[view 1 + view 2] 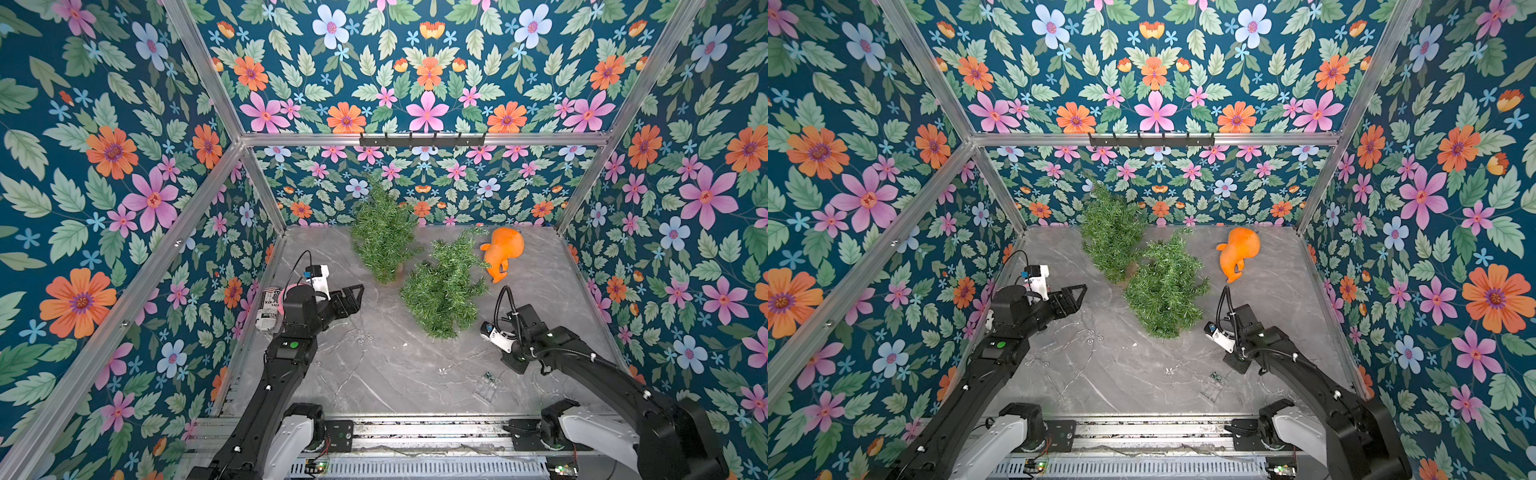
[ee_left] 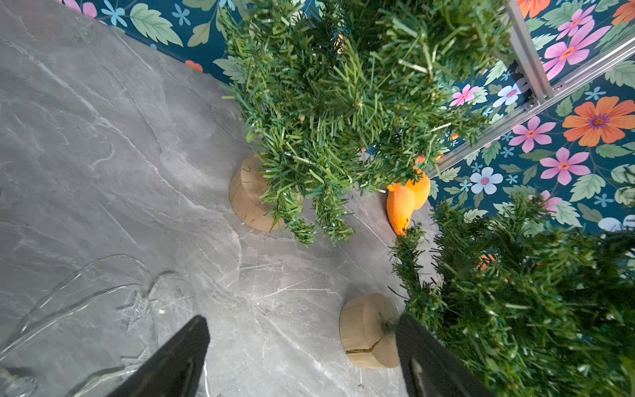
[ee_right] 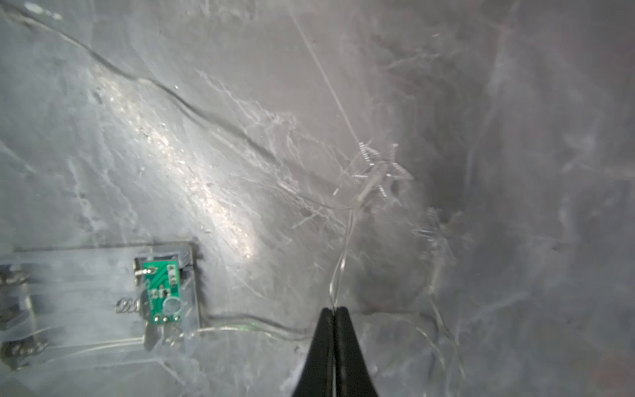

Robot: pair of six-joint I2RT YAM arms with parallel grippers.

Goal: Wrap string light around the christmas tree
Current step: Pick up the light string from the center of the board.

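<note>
Left jaws hang spread, empty, by the near tree [image 1: 442, 291]. The wire [image 3: 339, 268] sprawls over the table [image 1: 374, 374], right jaws pinching it beside the box [image 3: 161, 292]; best lift slowly toward the tree so the thin strand neither slips nor snags
</note>
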